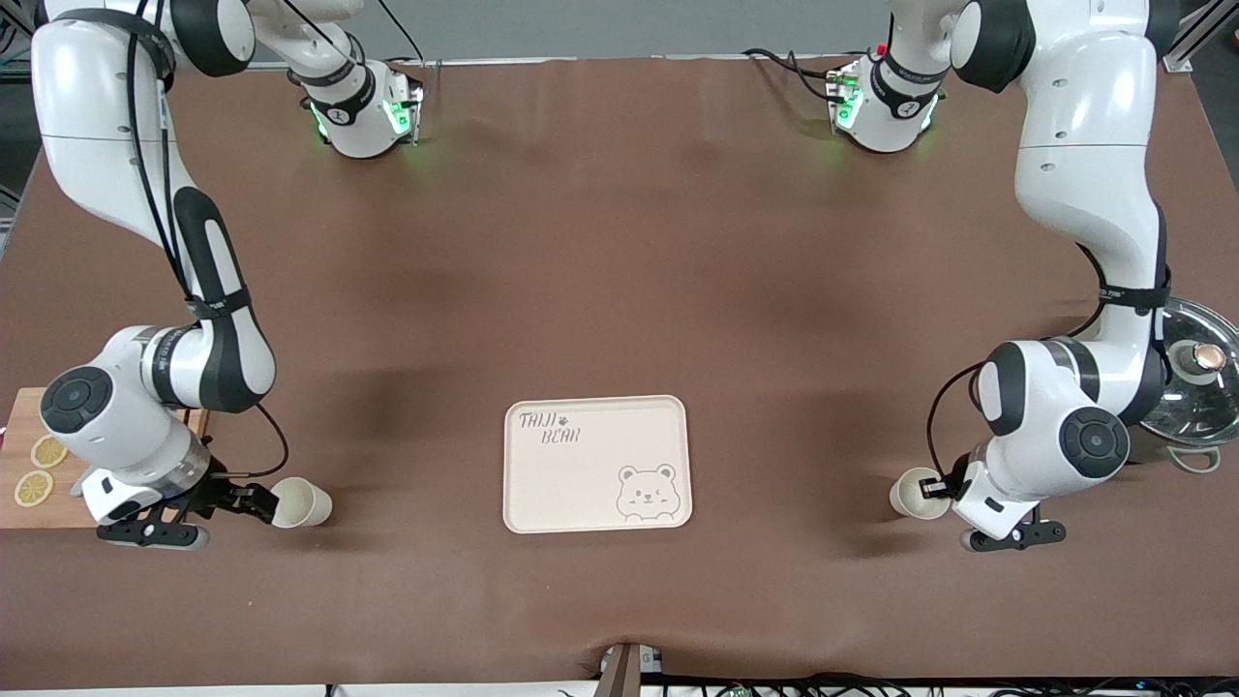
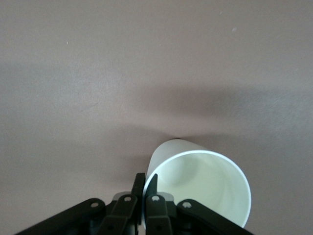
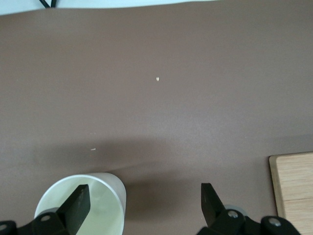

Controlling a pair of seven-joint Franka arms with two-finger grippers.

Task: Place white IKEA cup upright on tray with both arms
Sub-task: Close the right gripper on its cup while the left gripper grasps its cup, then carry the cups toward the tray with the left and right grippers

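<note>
Both arms bent low over bench. Left pincer [image 2: 145, 188] clamped on rim of one cup [image 2: 200, 188]; right pincer [image 3: 144, 203] wide, one finger inside second cup [image 3: 80, 205] — both upright, at 3 and 9 o'clock of one tray [image 1: 597, 465].

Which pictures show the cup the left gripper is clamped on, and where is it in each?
Front view: cup stands upright toward the left arm's end, rim pinched by the left gripper.
Left wrist view: cup, fingers on its rim.
Right wrist view: absent; a different cup shows.
Shared landmark: brown tablecloth.
</note>
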